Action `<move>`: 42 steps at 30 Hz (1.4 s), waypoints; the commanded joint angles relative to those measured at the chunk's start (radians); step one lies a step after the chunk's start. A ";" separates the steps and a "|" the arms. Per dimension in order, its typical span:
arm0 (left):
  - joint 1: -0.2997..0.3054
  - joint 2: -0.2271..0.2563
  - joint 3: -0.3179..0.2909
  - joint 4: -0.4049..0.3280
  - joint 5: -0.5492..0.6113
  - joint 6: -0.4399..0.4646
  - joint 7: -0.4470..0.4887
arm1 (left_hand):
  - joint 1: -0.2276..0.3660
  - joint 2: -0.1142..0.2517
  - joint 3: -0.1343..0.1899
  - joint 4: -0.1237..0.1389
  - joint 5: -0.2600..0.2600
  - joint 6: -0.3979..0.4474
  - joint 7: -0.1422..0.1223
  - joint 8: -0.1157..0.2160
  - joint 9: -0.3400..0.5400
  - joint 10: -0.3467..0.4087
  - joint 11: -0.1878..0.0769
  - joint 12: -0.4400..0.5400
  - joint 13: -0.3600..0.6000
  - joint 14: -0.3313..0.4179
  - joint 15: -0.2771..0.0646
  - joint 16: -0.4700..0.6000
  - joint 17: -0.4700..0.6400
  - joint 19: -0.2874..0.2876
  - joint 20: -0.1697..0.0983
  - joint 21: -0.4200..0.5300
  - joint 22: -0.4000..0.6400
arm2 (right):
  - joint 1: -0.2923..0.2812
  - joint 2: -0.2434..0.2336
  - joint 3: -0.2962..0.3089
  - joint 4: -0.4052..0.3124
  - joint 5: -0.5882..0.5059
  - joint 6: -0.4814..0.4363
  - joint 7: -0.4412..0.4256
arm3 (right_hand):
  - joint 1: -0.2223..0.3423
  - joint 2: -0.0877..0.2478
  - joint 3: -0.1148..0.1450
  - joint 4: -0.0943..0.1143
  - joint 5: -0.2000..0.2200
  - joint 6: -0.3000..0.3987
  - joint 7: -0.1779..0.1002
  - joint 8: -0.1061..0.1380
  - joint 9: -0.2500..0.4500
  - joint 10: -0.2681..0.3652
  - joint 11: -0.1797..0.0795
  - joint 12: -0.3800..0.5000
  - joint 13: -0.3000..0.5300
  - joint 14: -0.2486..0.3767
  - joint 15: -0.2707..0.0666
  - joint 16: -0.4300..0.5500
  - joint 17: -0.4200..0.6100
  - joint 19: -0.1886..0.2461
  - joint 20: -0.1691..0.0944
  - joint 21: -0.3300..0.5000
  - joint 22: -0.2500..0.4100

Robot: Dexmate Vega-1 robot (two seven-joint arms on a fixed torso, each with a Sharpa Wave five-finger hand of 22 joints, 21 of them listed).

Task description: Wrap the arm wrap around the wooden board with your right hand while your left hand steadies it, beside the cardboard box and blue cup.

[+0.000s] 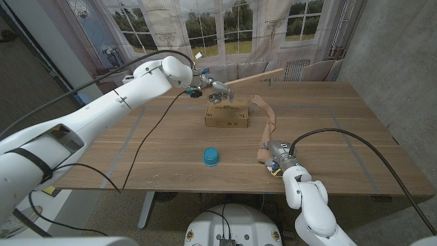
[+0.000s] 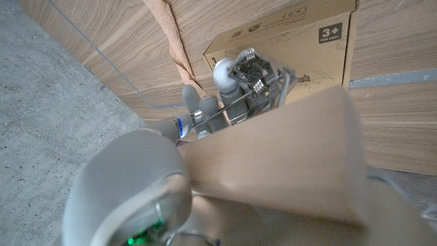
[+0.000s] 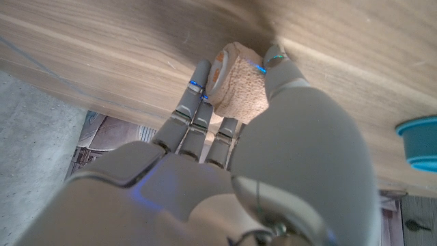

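Board raised over far edge, wrap roll gripped near front

Left hand gripping long pale wooden board above brown cardboard box. Right hand clasping rolled beige fabric arm wrap near table's front edge, strip trailing boardward. Small blue plastic cup near front edge.

Cup before box; wrap right of both.

A wooden table stands before a window backdrop and radiator.
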 commanded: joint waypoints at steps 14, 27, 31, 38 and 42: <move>-0.013 -0.012 0.025 -0.014 0.009 0.024 -0.009 | -0.004 0.009 0.008 0.002 -0.004 -0.006 -0.002 0.008 -0.001 0.007 -0.008 0.229 0.005 0.086 -0.085 0.083 0.224 -0.006 -0.097 0.062 0.004 | -0.073 -0.067 0.074 0.030 0.459 0.158 -0.901 | 0.228 0.238 -0.003 0.013 0.007 0.250 0.045 0.017 0.001 0.151 0.013 0.033 0.102 0.345 -0.241 0.001 0.346 -0.015 -0.017 0.037 0.002; -0.052 -0.028 0.065 0.000 0.037 0.037 -0.045 | -0.008 -0.003 0.006 0.001 -0.002 -0.001 -0.007 0.011 -0.010 0.003 -0.011 0.229 0.005 0.082 -0.084 0.087 0.228 -0.013 -0.092 0.065 0.010 | -0.049 -0.088 0.075 0.062 0.478 0.184 -1.103 | 0.228 0.237 -0.008 0.014 0.009 0.253 0.040 0.019 0.000 0.152 0.009 0.035 0.103 0.349 -0.241 -0.010 0.353 -0.020 -0.020 0.054 0.000; -0.059 -0.035 0.067 0.014 0.032 0.019 -0.057 | -0.009 -0.020 0.004 -0.002 0.001 0.006 -0.016 0.010 -0.019 0.003 -0.004 0.229 0.006 0.075 -0.084 0.089 0.231 -0.017 -0.088 0.061 0.007 | -0.045 -0.088 0.075 0.066 0.476 0.182 -1.147 | 0.228 0.237 -0.010 0.015 0.010 0.252 0.037 0.020 0.000 0.151 0.009 0.035 0.103 0.351 -0.241 -0.014 0.355 -0.021 -0.020 0.060 -0.001; -0.074 -0.047 0.070 0.045 0.017 -0.005 -0.089 | -0.006 -0.052 0.004 -0.010 0.013 0.020 -0.023 0.003 -0.042 -0.004 0.004 0.229 0.005 0.062 -0.085 0.094 0.232 -0.026 -0.081 0.061 0.006 | -0.045 -0.092 0.084 0.060 0.480 0.181 -1.199 | 0.228 0.236 -0.013 0.015 0.011 0.252 0.037 0.021 0.000 0.150 0.005 0.036 0.104 0.355 -0.241 -0.020 0.361 -0.025 -0.022 0.070 -0.003; -0.075 -0.053 0.065 0.062 0.003 -0.020 -0.099 | -0.004 -0.058 0.008 -0.009 0.022 0.033 -0.022 -0.002 -0.059 -0.004 0.006 0.229 0.005 0.060 -0.084 0.088 0.222 -0.026 -0.080 0.058 -0.002 | -0.042 -0.093 0.088 0.065 0.481 0.186 -1.230 | 0.228 0.236 -0.014 0.015 0.011 0.252 0.037 0.022 0.000 0.153 0.006 0.037 0.104 0.356 -0.241 -0.025 0.362 -0.026 -0.023 0.075 -0.005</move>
